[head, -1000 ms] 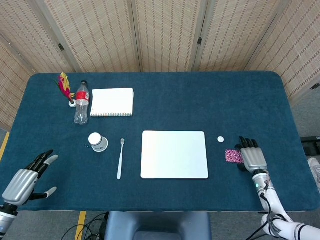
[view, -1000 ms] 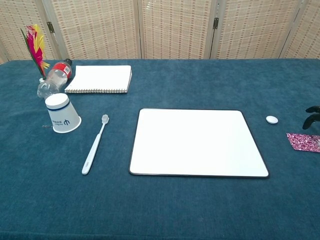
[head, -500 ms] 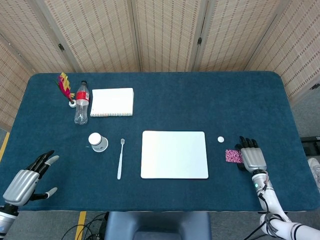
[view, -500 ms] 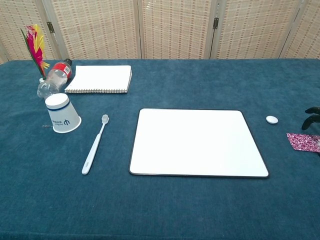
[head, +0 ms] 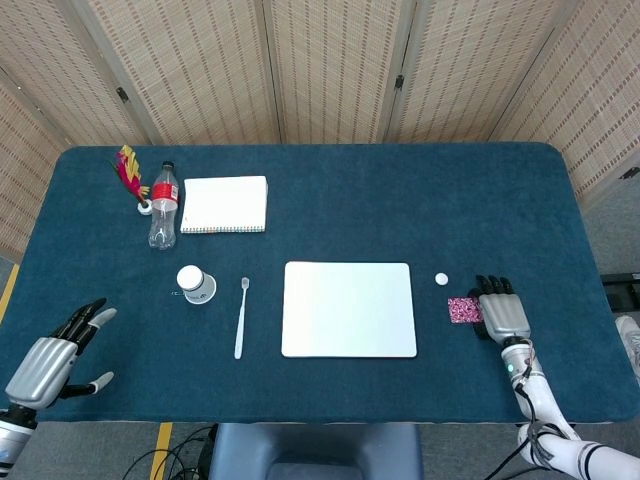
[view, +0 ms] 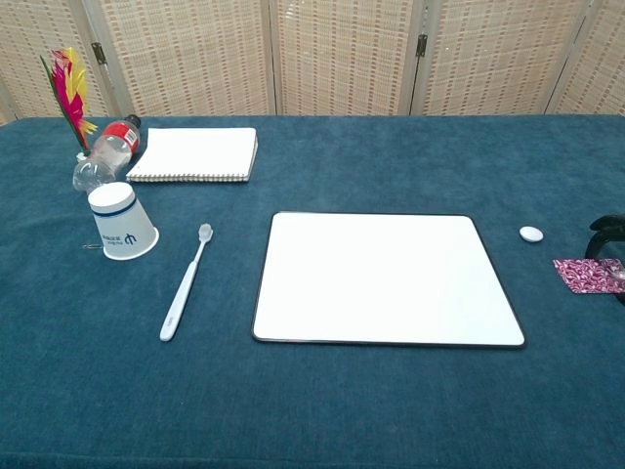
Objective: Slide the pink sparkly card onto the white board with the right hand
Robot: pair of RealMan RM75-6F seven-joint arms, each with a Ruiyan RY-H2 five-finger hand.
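Blue cloth surface (head: 420, 200) carries everything. White board (head: 349, 309) lies flat at centre, dark-edged. White spiral notebook (head: 224, 204) far left; clear bottle (head: 163, 206) with red label beside it, label text too small to read; pink-yellow feathered thing (head: 129, 172) standing next to the bottle. Upturned paper cup (view: 120, 234) has a dark blue logo, not legible. White toothbrush (head: 240, 317) lies between cup and board. Small white oval object (head: 441, 279) just off the board's right far corner.

Pink sparkly card (head: 464, 310) lies flat on the cloth, right of the board, near it but apart. Right hand (head: 501, 312) sits palm-down at the card's right edge, fingers bent downward; it grips nothing, and whether it touches or overlaps that edge can't be told. Left hand (head: 55, 357) hovers at the near-left corner, fingers spread, empty.

Handling guess: card looks thin, light, flat, likely hard to pick off cloth; better to press fingertips down on top and drag it left. Cloth may add friction, and the board's raised edge could snag the card's leading edge.
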